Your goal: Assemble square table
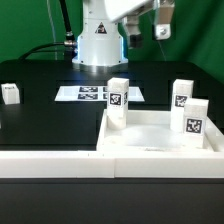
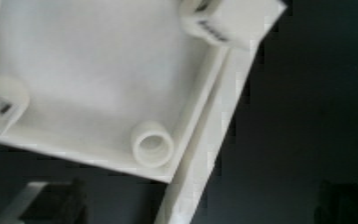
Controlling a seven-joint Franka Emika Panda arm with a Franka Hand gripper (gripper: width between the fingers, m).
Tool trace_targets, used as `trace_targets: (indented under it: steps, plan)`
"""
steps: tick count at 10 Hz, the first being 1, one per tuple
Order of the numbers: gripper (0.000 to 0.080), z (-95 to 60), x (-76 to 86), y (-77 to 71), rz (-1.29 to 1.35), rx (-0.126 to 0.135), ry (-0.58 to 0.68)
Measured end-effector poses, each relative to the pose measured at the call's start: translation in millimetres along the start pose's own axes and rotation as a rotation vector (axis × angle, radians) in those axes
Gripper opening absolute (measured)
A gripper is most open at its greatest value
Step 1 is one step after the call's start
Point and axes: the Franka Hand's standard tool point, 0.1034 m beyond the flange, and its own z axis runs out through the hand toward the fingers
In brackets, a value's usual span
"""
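Note:
The square table top (image 1: 150,128) is a white rimmed slab lying flat at the front of the table. Three tagged white legs stand upright on it: one at the back left (image 1: 118,95), one at the back right (image 1: 181,95), one at the front right (image 1: 196,116). A fourth leg (image 1: 10,93) lies loose far off at the exterior view's left. My gripper (image 1: 160,20) hangs high above the top's left side. In the wrist view the gripper (image 2: 194,212) is open and empty, its dark fingers (image 2: 51,203) wide apart, over the top's rim (image 2: 208,120), an empty round socket (image 2: 153,148) and two legs (image 2: 231,18).
The marker board (image 1: 92,93) lies flat behind the top, in front of the robot's base (image 1: 97,45). A long low white bar (image 1: 50,162) runs along the front edge of the black table, meeting the top's front side.

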Motion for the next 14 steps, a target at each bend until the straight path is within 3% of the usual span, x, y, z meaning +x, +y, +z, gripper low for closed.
trace_targets:
  steps: [2,3,9,12,14]
  plan:
    - [0.0649,-4.4,17.7,45.4,-0.202,-0.002,0.029]
    - [0.0649,-3.6,21.6,54.6,-0.297,-0.012,0.031]
    - [0.0649,-1.7,22.2,57.7,-0.636,-0.026,0.032]
    - [0.0649,6.1,52.6,132.6,-1.008,-0.099,-0.003]
    - [0.0649,3.7,67.9,156.4,-1.129,-0.114,-0.03]
